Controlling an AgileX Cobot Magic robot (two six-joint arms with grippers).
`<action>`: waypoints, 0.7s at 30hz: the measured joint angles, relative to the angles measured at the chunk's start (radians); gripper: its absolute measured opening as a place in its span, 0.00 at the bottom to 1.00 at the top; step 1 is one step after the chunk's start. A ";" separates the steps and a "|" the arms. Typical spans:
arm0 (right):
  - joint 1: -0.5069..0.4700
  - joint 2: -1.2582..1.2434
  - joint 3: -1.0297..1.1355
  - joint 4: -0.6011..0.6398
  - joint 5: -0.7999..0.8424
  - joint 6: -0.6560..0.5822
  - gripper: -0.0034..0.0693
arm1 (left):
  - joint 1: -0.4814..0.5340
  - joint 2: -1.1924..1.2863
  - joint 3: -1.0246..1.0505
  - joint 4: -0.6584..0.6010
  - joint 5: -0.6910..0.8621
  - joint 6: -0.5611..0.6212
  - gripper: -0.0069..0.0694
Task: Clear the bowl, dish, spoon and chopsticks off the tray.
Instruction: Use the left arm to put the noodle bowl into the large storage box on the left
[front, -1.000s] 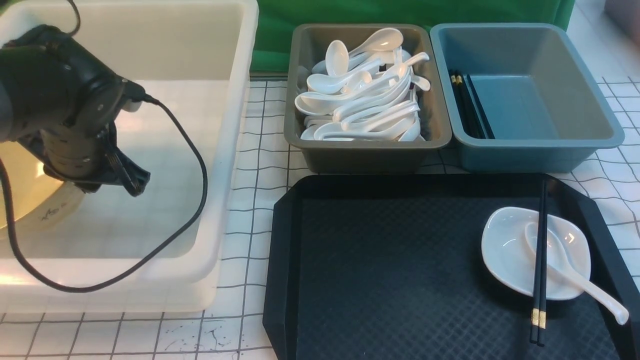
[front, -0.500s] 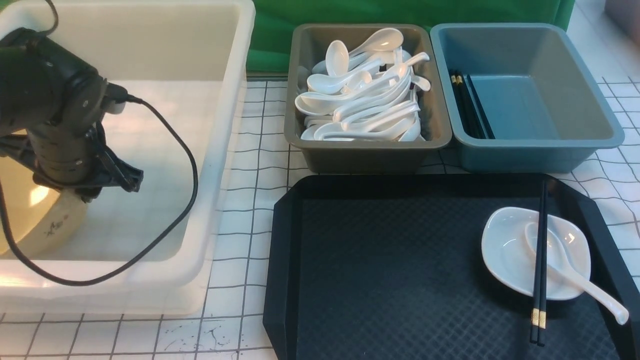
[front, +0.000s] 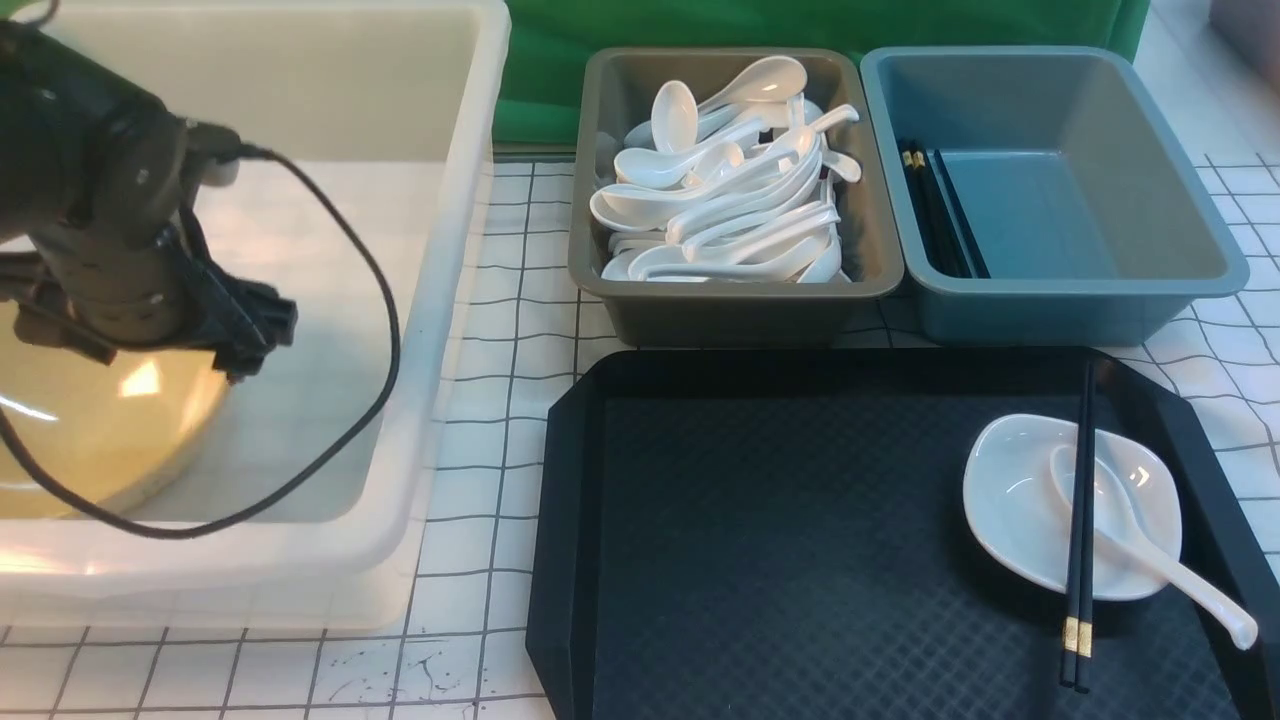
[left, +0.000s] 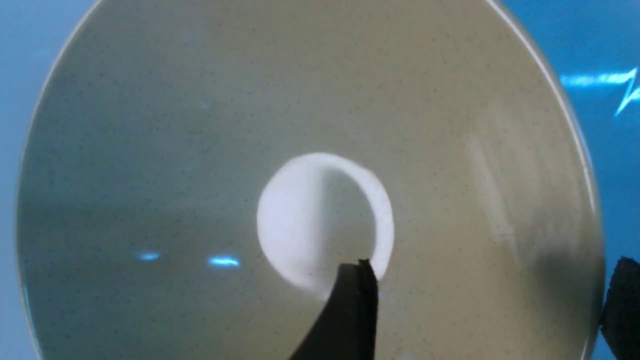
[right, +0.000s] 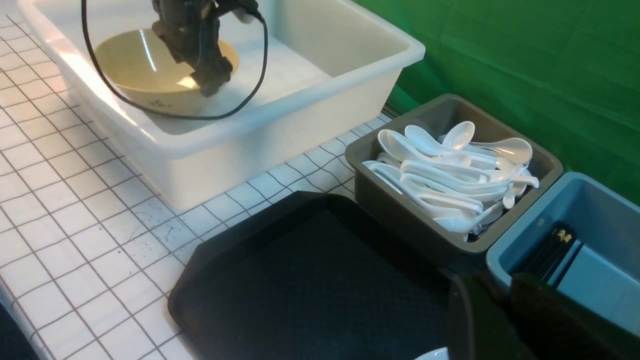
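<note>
Now the left pincer (front: 258, 340) hangs spread wide over the bowl (front: 110, 450), one finger inside its rim, the other just outside.

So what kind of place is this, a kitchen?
Probably a canteen-style dish-sorting station staged for a robot: a grey bin piled with white soup spoons, a blue bin holding black chopsticks, and a green cloth backdrop.
</note>
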 joint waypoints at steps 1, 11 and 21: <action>0.000 0.000 0.000 0.000 0.000 -0.001 0.19 | -0.012 -0.018 0.000 0.001 -0.009 -0.019 0.94; 0.000 0.000 0.000 0.000 0.006 0.000 0.20 | -0.163 -0.164 -0.004 -0.004 -0.043 -0.147 0.75; 0.000 0.019 -0.002 -0.020 0.040 0.092 0.20 | -0.407 -0.294 -0.112 -0.332 -0.030 -0.162 0.10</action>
